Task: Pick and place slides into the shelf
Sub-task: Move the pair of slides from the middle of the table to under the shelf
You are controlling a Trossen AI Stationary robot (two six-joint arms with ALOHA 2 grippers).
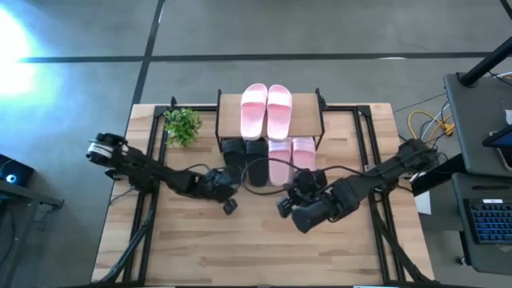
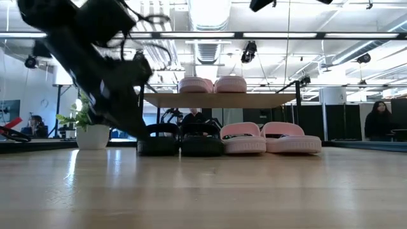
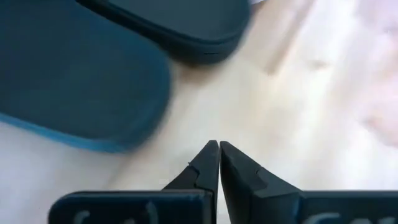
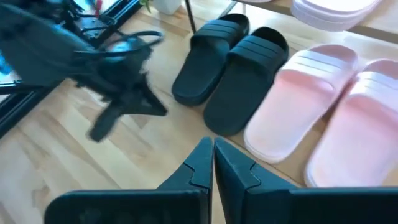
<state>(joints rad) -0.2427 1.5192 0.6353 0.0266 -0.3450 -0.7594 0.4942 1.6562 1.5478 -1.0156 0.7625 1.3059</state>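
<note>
My left gripper (image 1: 230,206) hangs over the middle of the table (image 1: 240,256), fingers pressed together on nothing, just in front of the two black slides (image 1: 245,161). My right gripper (image 1: 283,207) sits beside it, also closed and empty. The shelf (image 1: 228,112) stands at the far edge: two pink slides (image 1: 266,110) on its top board, two black and two pink slides (image 2: 271,138) underneath. A potted plant (image 1: 182,125) stands beside it.

Wooden table (image 1: 240,248) with shelf (image 1: 308,120), potted plant (image 1: 182,126), 2 black slides (image 1: 245,157), 4 pink slides (image 1: 291,154).
</note>
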